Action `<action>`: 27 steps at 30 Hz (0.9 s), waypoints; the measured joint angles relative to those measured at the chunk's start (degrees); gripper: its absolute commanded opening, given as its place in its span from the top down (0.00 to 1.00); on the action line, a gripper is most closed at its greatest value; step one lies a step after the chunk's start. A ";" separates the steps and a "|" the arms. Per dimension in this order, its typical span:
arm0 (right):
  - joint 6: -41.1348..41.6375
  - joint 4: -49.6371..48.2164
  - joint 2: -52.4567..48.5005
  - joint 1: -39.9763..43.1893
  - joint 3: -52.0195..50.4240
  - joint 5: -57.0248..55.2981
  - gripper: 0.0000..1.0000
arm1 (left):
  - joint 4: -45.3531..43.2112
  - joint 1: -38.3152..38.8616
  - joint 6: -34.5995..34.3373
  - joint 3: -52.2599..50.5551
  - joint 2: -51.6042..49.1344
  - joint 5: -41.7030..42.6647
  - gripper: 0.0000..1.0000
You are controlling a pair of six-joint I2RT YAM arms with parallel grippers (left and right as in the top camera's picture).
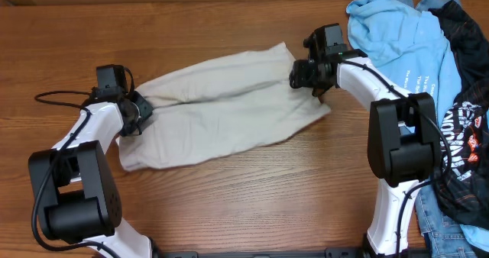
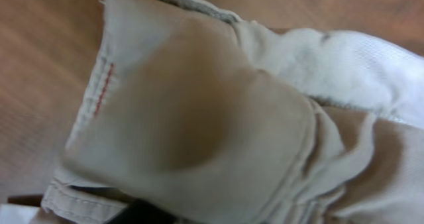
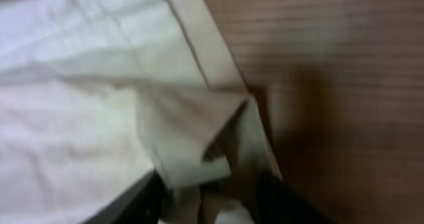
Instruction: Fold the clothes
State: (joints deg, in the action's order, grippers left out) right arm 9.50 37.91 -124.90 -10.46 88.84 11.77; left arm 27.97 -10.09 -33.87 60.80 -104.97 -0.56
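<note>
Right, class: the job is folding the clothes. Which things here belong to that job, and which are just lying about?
Part of the job:
beige shorts
left gripper
right gripper

Also part of the job:
light blue T-shirt
black garment with white graphic
blue denim piece

I see the shorts [image 1: 221, 105] as matt beige woven cloth, soft and creased, with raised stitching along the seams. The desk [image 1: 252, 204] is smooth brown wood, faintly glossy. The right arm [image 1: 359, 76] has a glossy white plastic shell.
</note>
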 measured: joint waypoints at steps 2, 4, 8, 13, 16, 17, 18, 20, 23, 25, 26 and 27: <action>0.02 4.57 0.52 -0.13 0.15 -0.17 0.53 | 3.13 -0.02 0.94 0.13 0.42 0.07 0.55; 0.20 8.50 0.90 -0.17 0.31 -0.26 0.54 | 5.07 -0.02 1.68 0.13 0.72 0.02 0.54; 1.27 15.26 1.18 -0.17 0.52 -0.68 0.60 | 6.43 -0.17 3.04 0.13 0.85 -0.13 0.48; 3.63 23.17 1.20 -0.33 0.63 -0.20 0.60 | 6.51 -1.29 4.50 0.15 0.98 -0.02 0.46; 4.26 23.45 1.36 -0.57 0.44 -0.15 0.59 | 6.12 -2.32 4.76 0.00 1.07 1.07 0.46; 4.44 23.21 1.60 -0.57 0.24 -0.13 0.60 | 5.97 -2.67 5.01 -0.07 1.09 1.70 0.46; 4.52 22.75 1.92 -0.57 -0.17 -0.07 0.60 | 5.86 -2.84 5.20 -0.09 1.11 2.14 0.46; 4.66 22.45 2.29 -0.57 -0.55 0.04 0.63 | 5.42 -3.15 5.60 -0.31 1.22 2.78 0.46; 4.24 22.01 3.52 -0.57 -1.40 -0.11 0.90 | 5.05 -3.34 5.86 -0.55 1.38 3.41 0.45; 4.20 21.86 4.98 -0.44 -1.84 -0.94 0.92 | 4.90 -3.56 5.99 -0.55 1.40 3.61 0.44; 4.04 21.79 5.70 -0.42 -1.88 -1.27 0.92 | 4.79 -3.74 6.03 -0.55 1.40 3.69 0.44; 3.85 21.51 6.54 -0.37 -1.90 -1.51 0.91 | 4.68 -3.91 6.03 -0.55 1.40 3.87 0.44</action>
State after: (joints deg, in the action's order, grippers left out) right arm 13.34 59.42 -118.37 -10.83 86.94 10.26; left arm 32.64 -14.00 -27.83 60.25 -103.57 3.31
